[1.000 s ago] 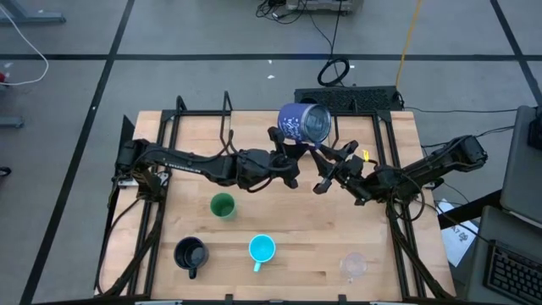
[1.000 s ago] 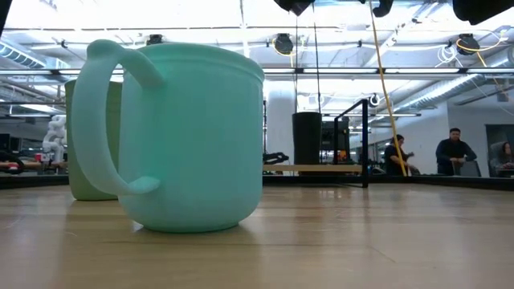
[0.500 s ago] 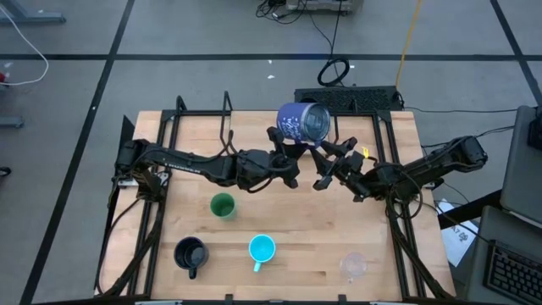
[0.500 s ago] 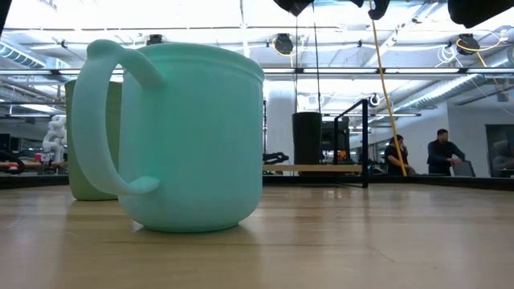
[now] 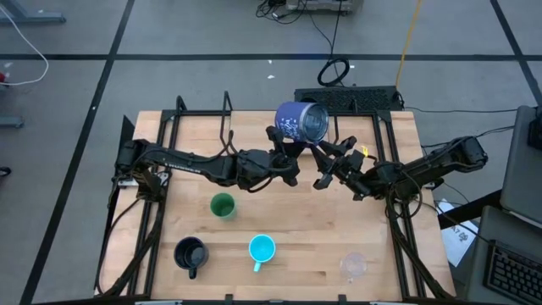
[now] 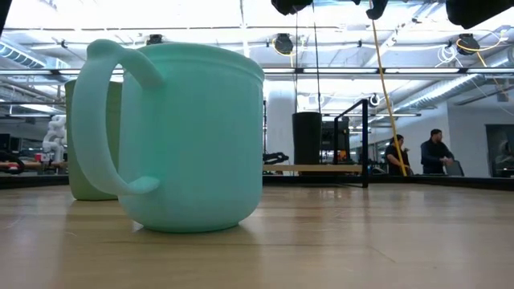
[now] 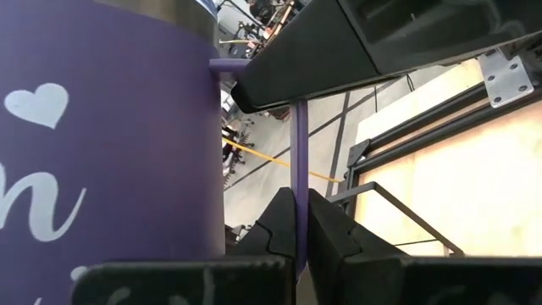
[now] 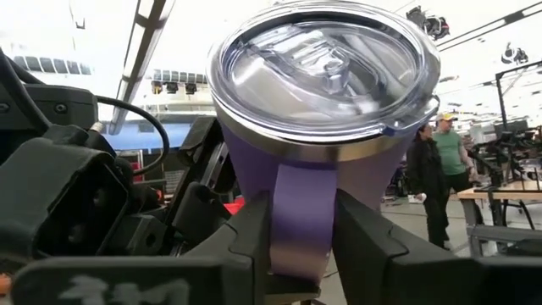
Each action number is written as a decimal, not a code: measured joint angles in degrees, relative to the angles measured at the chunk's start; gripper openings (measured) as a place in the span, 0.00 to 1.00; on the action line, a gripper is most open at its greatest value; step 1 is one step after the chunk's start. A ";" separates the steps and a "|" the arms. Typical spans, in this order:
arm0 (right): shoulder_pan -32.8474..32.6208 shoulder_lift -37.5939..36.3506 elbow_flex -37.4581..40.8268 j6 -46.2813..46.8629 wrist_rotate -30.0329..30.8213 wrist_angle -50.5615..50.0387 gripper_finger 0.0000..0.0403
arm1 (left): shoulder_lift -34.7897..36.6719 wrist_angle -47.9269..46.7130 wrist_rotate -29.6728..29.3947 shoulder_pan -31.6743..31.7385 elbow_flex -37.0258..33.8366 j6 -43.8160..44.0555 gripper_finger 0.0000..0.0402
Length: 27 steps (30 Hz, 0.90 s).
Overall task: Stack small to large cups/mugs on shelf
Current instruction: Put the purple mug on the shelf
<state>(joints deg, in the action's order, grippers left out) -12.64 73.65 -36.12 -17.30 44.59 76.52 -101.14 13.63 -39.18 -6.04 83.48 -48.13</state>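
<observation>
The blue-purple mug (image 5: 301,123), closed by a clear lid (image 8: 326,63), hangs high over the far middle of the table. It is tipped, its mouth toward the right. My left gripper (image 5: 284,146) comes from the left and is shut on its handle. My right gripper (image 5: 326,155) comes from the right and is part open around the same handle. On the table stand the green cup (image 5: 222,206), the black mug (image 5: 190,254), the cyan mug (image 5: 262,249) and the clear cup (image 5: 353,265). In the low view a dark tumbler (image 6: 307,138) stands on the shelf (image 6: 317,168). My left gripper pinches the mug's handle strap (image 7: 295,161) between its two fingers (image 7: 326,233), across the strap's thin sides. The fingers reach in about level from the table's left. The mug is lifted clear of the table and tipped. My right gripper has the handle's broad strap (image 8: 303,182) between its two fingers (image 8: 368,233), just under the lidded rim. The fingers slant upward from the table's right. The mug hangs clear, its lid facing this gripper.
Black metal frame rails (image 5: 203,119) run along the table's far and side edges. The cyan mug (image 6: 185,136) stands close before the low camera, the green cup (image 6: 88,136) behind it. People stand in the room beyond (image 6: 434,152).
</observation>
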 joint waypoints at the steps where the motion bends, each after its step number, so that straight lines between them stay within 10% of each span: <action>1: 0.02 -0.02 0.00 0.08 0.01 -0.03 0.22 | 0.00 -0.02 -0.03 0.00 0.00 0.04 0.02; 13: 1.07 -0.07 -0.02 -0.33 -0.01 -2.59 0.35 | 0.00 0.19 0.59 -0.11 0.00 2.32 0.02; 27: 2.45 -0.02 -0.02 1.39 -0.91 -3.62 0.21 | -0.04 1.05 1.53 -0.37 0.00 3.18 0.02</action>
<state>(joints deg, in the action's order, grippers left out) -10.20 73.63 -36.14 -15.90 43.67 72.90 -101.19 14.68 -37.65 -6.42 83.48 -44.95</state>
